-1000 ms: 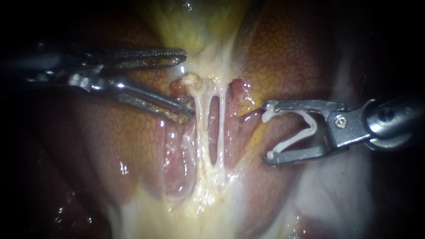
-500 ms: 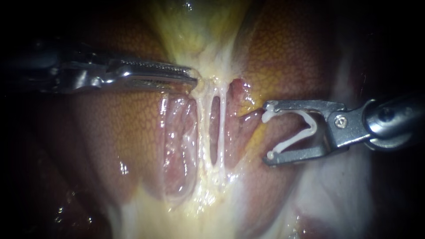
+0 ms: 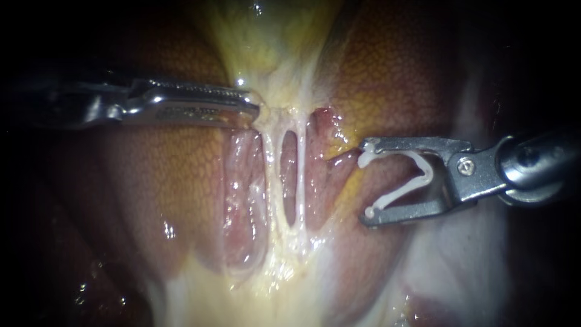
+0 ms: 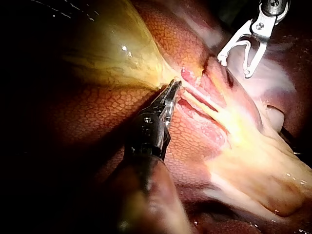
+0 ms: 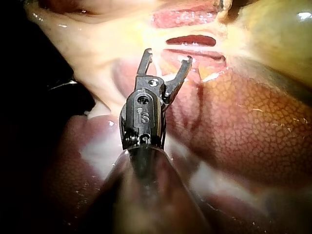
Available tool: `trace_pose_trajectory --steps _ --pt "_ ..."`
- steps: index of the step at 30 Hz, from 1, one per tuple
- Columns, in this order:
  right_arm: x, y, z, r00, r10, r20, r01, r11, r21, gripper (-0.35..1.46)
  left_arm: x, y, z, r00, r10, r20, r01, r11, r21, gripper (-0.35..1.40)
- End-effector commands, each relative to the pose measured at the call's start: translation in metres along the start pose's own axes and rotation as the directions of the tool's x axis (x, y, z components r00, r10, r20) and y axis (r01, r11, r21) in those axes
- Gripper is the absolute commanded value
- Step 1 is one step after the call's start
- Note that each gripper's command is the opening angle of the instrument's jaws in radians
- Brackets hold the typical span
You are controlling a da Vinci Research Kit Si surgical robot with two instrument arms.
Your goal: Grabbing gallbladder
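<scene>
Yellow-green and glistening, the gallbladder [image 3: 266, 42] fills the top middle of the endoscope view. It narrows downward to a pale neck, and from there two thin whitish tubes [image 3: 270, 175] run on side by side over the liver [image 3: 175, 188]. Its long axis runs top to bottom in that view. The left instrument [image 3: 251, 106] lies almost straight across that axis, coming in from the left with its tip at the neck. Its jaws lie together and appear to pinch a small fold of neck tissue, though glare and wet tissue hide part of the tip, so the depth of the bite is hard to judge. The left wrist view agrees: the jaws are closed and the tip sits where the yellow sac tapers. The sac's body is on one side of the tip and the tubes lead off on the other.

The right instrument [image 3: 367, 180] sits apart from the gallbladder, beside the tubes and short of the nearer one. Its jaws are spread wide and carry an open white clip [image 3: 423, 172] seated against both.

The left instrument is the nearer one, and the grab looks made or nearly so. Any pull should probably go along the sac's axis, away from the tubes, since a sideways tug across that thin neck could tear it.
</scene>
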Motion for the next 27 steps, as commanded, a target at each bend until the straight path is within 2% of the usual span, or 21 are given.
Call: trace_pose_trajectory --steps 1,10,27 --pt "0.0 0.0 0.0 1.0 0.0 0.0 0.0 1.0 0.0 0.58 -0.0005 0.0002 -0.0006 0.9999 -0.006 0.014 0.006 1.0 0.0 -0.35" --pt "0.0 0.0 0.0 1.0 0.0 0.0 0.0 1.0 0.0 0.58 -0.003 0.0022 -0.005 0.9975 -0.044 0.055 0.046 0.998 -0.03 -0.35" --pt "0.0 0.0001 0.0 1.0 0.0 0.0 0.0 1.0 -0.001 0.58 -0.0028 0.0024 -0.0054 0.9962 -0.066 0.057 0.069 0.996 -0.053 -0.35"
